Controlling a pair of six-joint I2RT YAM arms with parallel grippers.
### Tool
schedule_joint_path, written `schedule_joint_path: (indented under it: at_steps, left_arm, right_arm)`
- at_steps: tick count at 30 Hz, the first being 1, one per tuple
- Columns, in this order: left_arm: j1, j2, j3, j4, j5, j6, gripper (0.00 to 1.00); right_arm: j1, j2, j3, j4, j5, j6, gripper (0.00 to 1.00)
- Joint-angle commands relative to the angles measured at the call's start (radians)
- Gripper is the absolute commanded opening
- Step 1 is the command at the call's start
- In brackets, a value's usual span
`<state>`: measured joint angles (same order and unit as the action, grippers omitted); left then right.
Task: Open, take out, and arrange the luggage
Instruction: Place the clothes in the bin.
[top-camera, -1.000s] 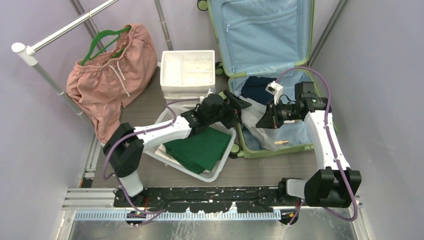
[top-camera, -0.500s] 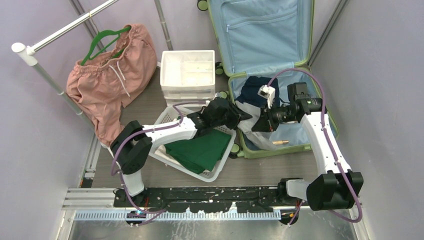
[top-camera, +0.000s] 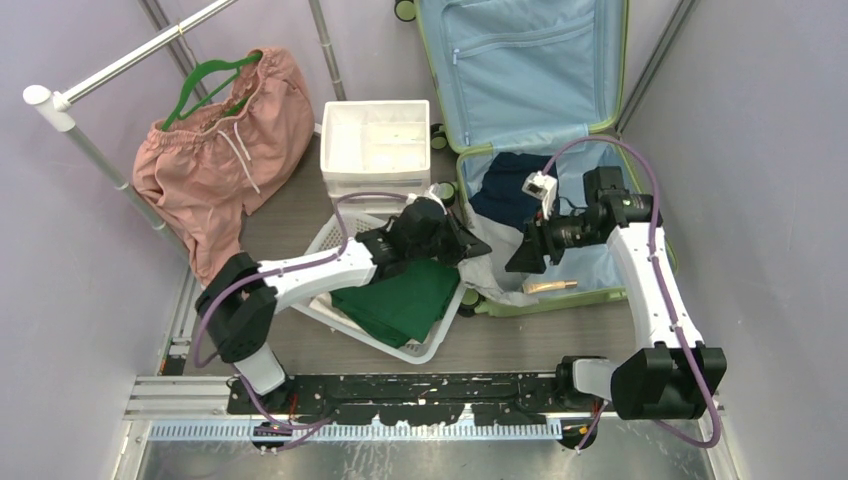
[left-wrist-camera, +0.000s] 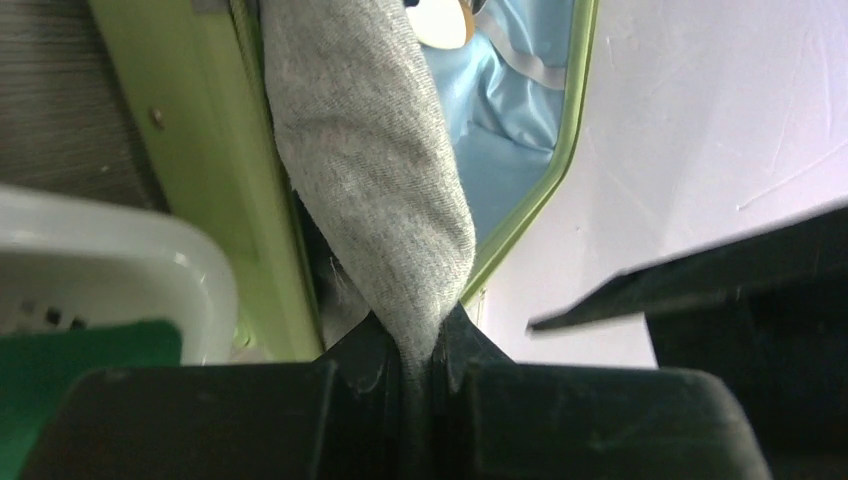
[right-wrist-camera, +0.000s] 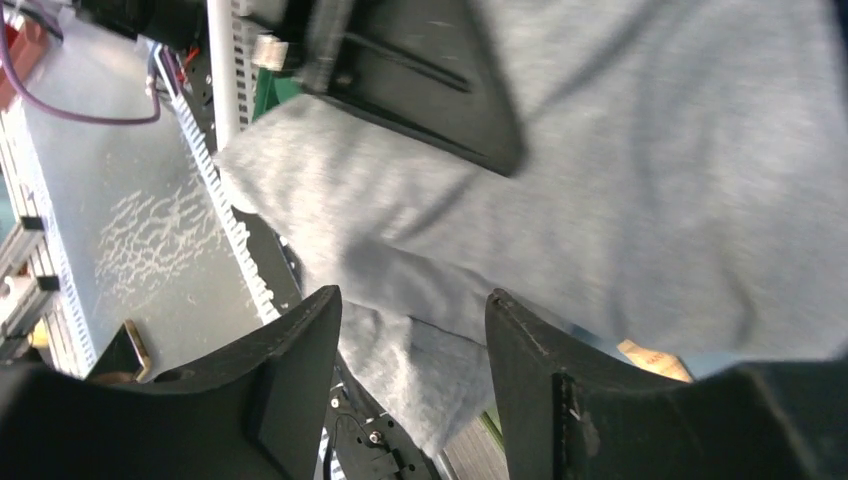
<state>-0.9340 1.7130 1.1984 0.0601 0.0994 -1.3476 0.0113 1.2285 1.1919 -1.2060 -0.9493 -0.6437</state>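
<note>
The light-green luggage (top-camera: 560, 305) lies open on the floor, its blue-lined lid (top-camera: 530, 60) leaning on the back wall. A grey garment (top-camera: 497, 270) drapes over its left rim (left-wrist-camera: 200, 120). My left gripper (top-camera: 478, 248) is shut on a bunched fold of that grey garment (left-wrist-camera: 370, 150), the cloth pinched between the jaws (left-wrist-camera: 418, 340). My right gripper (top-camera: 518, 262) hovers open just over the suitcase's lower half; in the right wrist view the grey garment (right-wrist-camera: 650, 200) hangs beyond the spread fingers (right-wrist-camera: 415, 310), not held. A navy garment (top-camera: 505, 190) lies further back inside.
A small beige item (top-camera: 550, 286) lies on the lining near the front rim. A white perforated basket (top-camera: 420, 345) with a green cloth (top-camera: 395, 295) sits under my left arm. A white drawer unit (top-camera: 375, 145) stands behind it. Pink shorts (top-camera: 220, 140) hang from a rail (top-camera: 130, 55).
My left gripper closed on the grey garment. My right gripper opened, let the cloth go and eased back slightly.
</note>
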Motion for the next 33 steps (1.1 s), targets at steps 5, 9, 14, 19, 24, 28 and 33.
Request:
schedule_joint_path:
  at_steps: [5,9,14,19,24,28,33]
  left_arm:
    - [0.005,-0.238,-0.107,-0.023,0.074,0.258,0.00]
    - [0.022,-0.305,-0.121,-0.148,0.090,0.354,0.00]
    - [0.054,-0.405,-0.214,-0.183,0.090,0.415,0.00]
    - [0.063,-0.501,-0.302,-0.144,0.016,0.484,0.00]
    - [0.084,-0.604,-0.388,-0.148,-0.087,0.519,0.00]
    - [0.093,-0.680,-0.453,-0.164,-0.175,0.536,0.00]
    - [0.099,-0.787,-0.522,-0.214,-0.323,0.511,0.00]
  right_arm:
    - [-0.105,-0.007,0.027,0.041,-0.042,0.041,0.64]
    - [-0.138,-0.014,-0.021,0.125,-0.008,0.103,0.64]
    - [-0.166,-0.022,-0.060,0.156,0.001,0.118,0.66]
    - [-0.179,-0.033,-0.087,0.178,0.004,0.133,0.67]
    - [-0.184,-0.039,-0.104,0.182,0.008,0.133,0.69]
    - [-0.185,-0.047,-0.113,0.184,0.018,0.133,0.70]
    - [-0.186,-0.049,-0.123,0.188,0.020,0.133,0.71]
